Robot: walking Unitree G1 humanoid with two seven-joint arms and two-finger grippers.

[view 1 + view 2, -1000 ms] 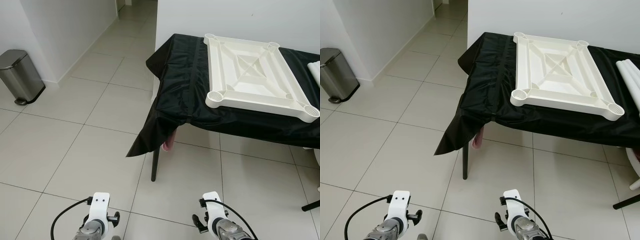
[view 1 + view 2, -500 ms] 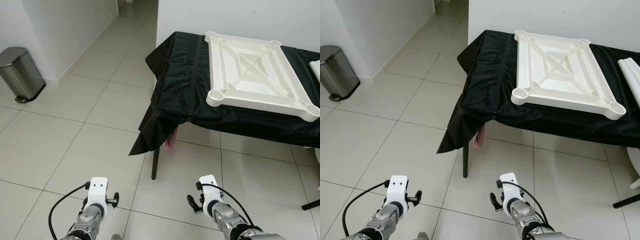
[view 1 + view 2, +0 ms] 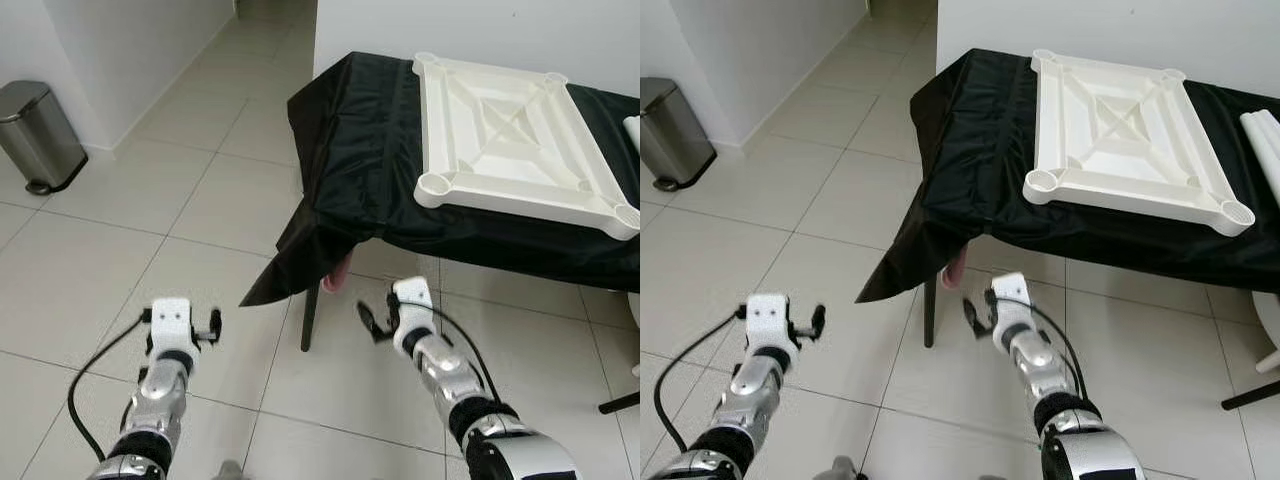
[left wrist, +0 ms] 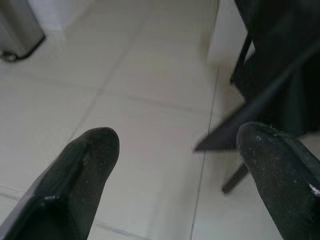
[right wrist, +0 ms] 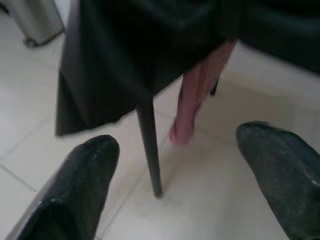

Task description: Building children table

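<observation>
Since the earlier frame we have raised both arms forward: our right gripper now hangs near the black-draped table, our left gripper beside it over the tiles, both spread and empty. The upturned white tabletop lies ahead, above them, so we judge reaching begins

I'm looking down from the head cameras, standing near the black-draped table, and both eyes are sharing it. My left wrist camera is facing the floor beside the table. My right wrist camera is sitting closer, facing the table leg.
</observation>
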